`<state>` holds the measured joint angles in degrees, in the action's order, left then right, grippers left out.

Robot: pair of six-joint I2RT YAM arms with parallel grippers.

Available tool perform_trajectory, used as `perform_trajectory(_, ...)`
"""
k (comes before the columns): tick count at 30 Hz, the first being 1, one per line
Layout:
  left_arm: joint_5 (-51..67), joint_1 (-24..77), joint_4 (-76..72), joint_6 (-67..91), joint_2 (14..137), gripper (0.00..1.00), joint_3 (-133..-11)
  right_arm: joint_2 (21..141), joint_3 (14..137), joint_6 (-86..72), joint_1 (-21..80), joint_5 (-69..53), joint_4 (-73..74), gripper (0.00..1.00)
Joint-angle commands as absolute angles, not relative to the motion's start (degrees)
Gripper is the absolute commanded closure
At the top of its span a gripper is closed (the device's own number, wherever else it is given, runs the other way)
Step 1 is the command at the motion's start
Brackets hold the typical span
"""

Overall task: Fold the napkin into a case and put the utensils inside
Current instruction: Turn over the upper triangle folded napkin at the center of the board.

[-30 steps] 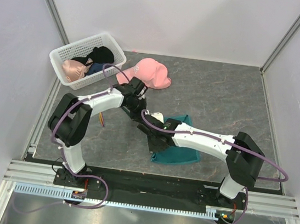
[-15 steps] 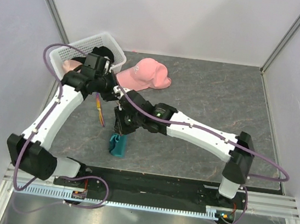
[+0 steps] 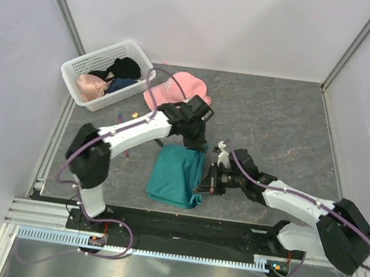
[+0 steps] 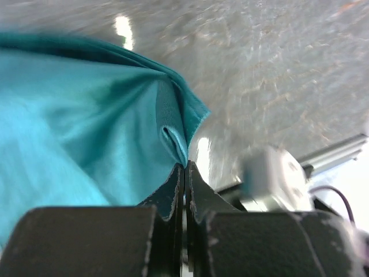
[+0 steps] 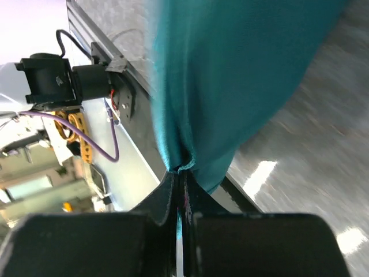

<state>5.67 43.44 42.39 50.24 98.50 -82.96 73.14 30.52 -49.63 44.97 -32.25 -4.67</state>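
left tool (image 3: 198,148) clamps the napkin (image 3: 175,175) at its far right corner, right tool (image 3: 200,187) at its near right corner; the cloth spreads leftward from both.

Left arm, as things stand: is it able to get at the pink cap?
Likely not yet: the pink cap lies close beyond its wrist, but the left gripper is shut on the napkin.
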Motion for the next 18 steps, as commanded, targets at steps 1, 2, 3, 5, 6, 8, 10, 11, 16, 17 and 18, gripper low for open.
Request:
perform_trajectory(1, 2.72, 46.66, 27.08, 54.84, 106.15, 0.98, -89.99, 66.19, 23.74, -50.19, 41.32, -40.88, -2.48, 1.0)
perform_trajectory(2, 3.68, 47.45, 26.46, 55.37, 109.48, 0.98, -90.7, 64.53, 22.16, -49.14, 39.74, -40.52, -0.81, 1.0)
perform_trajectory(3, 4.04, 47.81, 25.76, 55.11, 111.34, 0.98, -91.57, 63.82, 21.45, -48.96, 38.77, -40.52, 1.04, 1.0)
perform_trajectory(5, 4.13, 48.6, 25.23, 54.06, 115.55, 0.98, -94.65, 62.15, 19.96, -48.96, 36.67, -38.77, 4.11, 1.0)
perform_trajectory(6, 4.3, 48.78, 25.05, 53.62, 116.62, 0.98, -95.62, 61.88, 19.69, -48.78, 36.13, -38.5, 5.0, 1.0)
perform_trajectory(8, 5.7, 49.04, 24.35, 52.48, 119.25, 0.98, -98.08, 62.05, 19.86, -48.08, 35.16, -36.23, 9.72, 0.97)
perform_trajectory(10, 5.98, 49.39, 24.08, 51.51, 120.32, 0.98, -99.66, 62.49, 20.48, -46.15, 34.98, -34.64, 13.08, 0.93)
perform_trajectory(11, 6.32, 49.48, 24.0, 51.16, 120.76, 0.98, -99.93, 62.84, 20.91, -45.79, 34.89, -33.24, 14.92, 0.92)
perform_trajectory(16, 9.4, 49.48, 24.34, 46.34, 120.77, 0.57, -100.99, 62.76, 26.44, -44.74, 33.93, -19.35, 32.58, 0.51)
perform_trajectory(17, 9.32, 49.4, 25.39, 45.54, 119.8, 0.45, -101.07, 61.71, 29.24, -44.56, 32.71, -17.77, 36.7, 0.41)
perform_trajectory(18, 9.32, 49.22, 26.1, 44.57, 118.66, 0.4, -101.07, 61.0, 30.66, -44.3, 31.91, -16.19, 38.39, 0.37)
